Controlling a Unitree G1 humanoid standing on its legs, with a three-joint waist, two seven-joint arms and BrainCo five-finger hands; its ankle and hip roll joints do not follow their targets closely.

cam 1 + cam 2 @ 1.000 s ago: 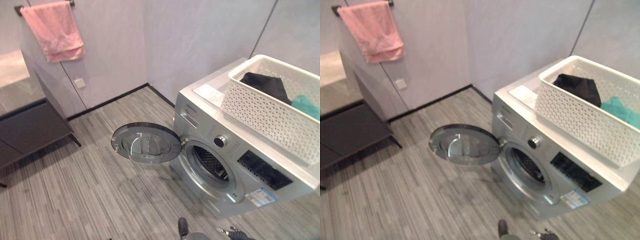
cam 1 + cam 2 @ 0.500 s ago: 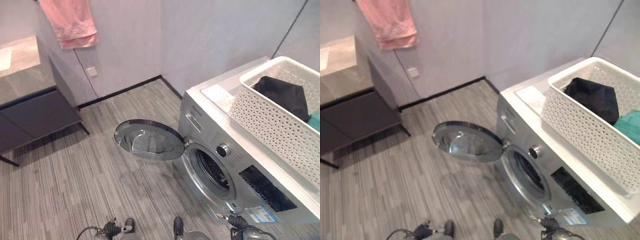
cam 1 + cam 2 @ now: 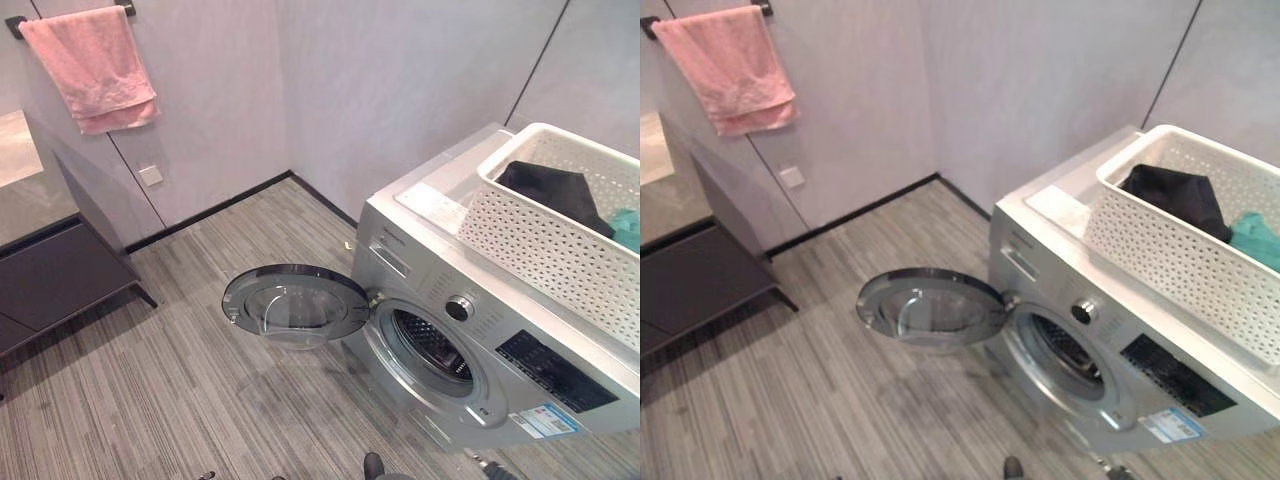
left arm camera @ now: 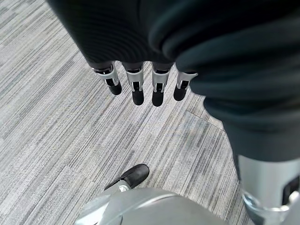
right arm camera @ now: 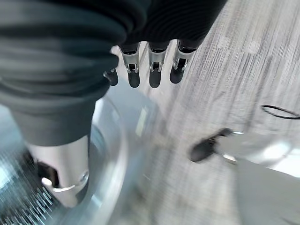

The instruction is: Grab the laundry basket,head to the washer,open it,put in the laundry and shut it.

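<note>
The silver front-loading washer (image 3: 430, 290) stands against the wall on the right. Its round door (image 3: 297, 303) is swung wide open to the left, and the drum opening (image 3: 432, 347) is bare. A white perforated laundry basket (image 3: 560, 245) sits on top of the washer, holding a black garment (image 3: 555, 185) and a teal one (image 3: 628, 225). My left hand (image 4: 137, 89) hangs over the grey floor with straight fingers, holding nothing. My right hand (image 5: 152, 70) is open too, close beside the washer's chrome opening ring (image 5: 110, 154).
A pink towel (image 3: 90, 65) hangs from a rail on the back wall at the upper left. Below it stands a low dark cabinet (image 3: 50, 280). A wall socket (image 3: 150, 176) sits near the corner. Striped grey floor (image 3: 150, 400) spreads in front of the washer door.
The camera has shifted, so the whole scene sits differently in the picture. The washer, its open door and the basket have not moved.
</note>
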